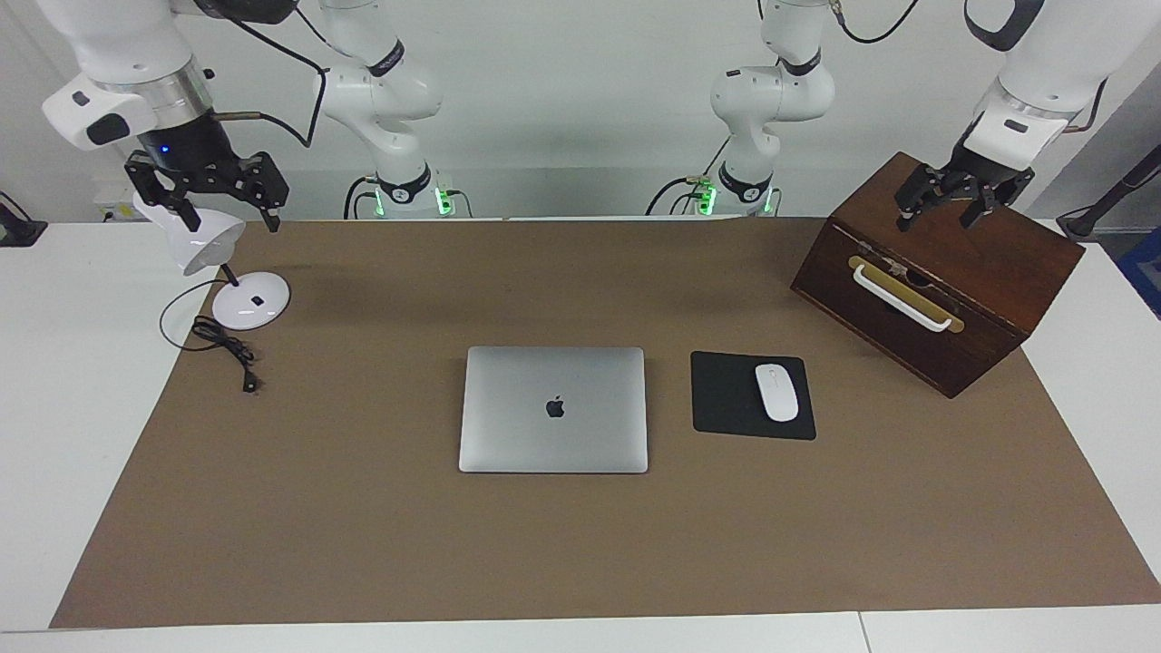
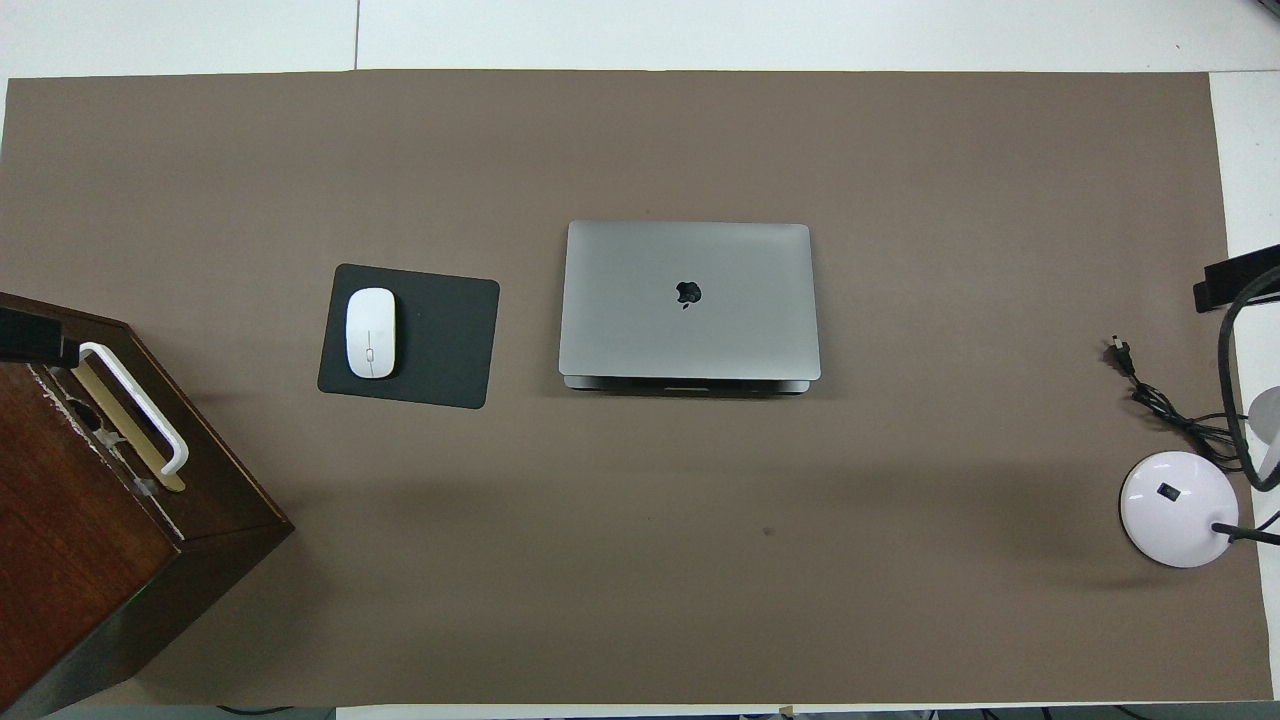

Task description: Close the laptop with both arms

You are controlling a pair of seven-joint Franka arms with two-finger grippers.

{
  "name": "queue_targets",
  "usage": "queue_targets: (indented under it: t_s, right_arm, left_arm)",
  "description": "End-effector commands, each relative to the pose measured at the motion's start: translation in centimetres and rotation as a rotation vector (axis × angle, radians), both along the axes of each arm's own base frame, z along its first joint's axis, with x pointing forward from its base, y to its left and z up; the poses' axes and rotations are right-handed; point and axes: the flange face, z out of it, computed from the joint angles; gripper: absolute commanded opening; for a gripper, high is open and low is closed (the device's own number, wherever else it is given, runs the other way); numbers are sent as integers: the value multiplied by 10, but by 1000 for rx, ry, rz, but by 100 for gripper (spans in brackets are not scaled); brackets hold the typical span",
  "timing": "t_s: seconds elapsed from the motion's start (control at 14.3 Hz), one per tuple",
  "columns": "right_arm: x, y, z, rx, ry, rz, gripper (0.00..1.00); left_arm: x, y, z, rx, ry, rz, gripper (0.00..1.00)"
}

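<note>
The silver-grey laptop point(image 1: 553, 408) point(image 2: 688, 300) lies flat in the middle of the brown mat, lid down and dark logo facing up. Neither arm touches it. My left gripper point(image 1: 943, 210) hangs open and empty over the top of the wooden box, at the left arm's end of the table; only a dark tip of the left gripper point(image 2: 28, 338) shows in the overhead view. My right gripper point(image 1: 227, 209) hangs open and empty over the white lamp head, at the right arm's end; a dark tip of the right gripper point(image 2: 1238, 280) shows in the overhead view.
A dark wooden box point(image 1: 989, 299) with a white handle point(image 1: 902, 297) stands at the left arm's end. A black mouse pad point(image 1: 726, 399) with a white mouse point(image 1: 776, 392) lies beside the laptop. A white desk lamp point(image 1: 249, 304) and its black cable point(image 1: 227, 349) sit at the right arm's end.
</note>
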Motion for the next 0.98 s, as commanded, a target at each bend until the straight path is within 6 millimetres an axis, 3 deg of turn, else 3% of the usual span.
queue_targets:
  t_s: [0.0, 0.21, 0.49, 0.7, 0.91]
  right_arm:
    - [-13, -3, -20, 19, -15, -11, 100]
    - [-14, -6, -23, 20, -17, -13, 100]
    - [-16, -5, -38, 24, 29, -36, 100]
    - [-29, -3, -50, 33, 164, -64, 100]
    - [-36, 0, -39, 63, 196, -66, 100]
  left_arm:
    - [9, -4, 2, 21, 12, -24, 100]
    - [12, -22, -4, 15, -3, -46, 100]
    - [12, -24, -12, 12, 5, -45, 100]
    - [12, -24, -11, 7, 8, -42, 100]
    - [12, -27, -10, 10, 4, 13, 100]
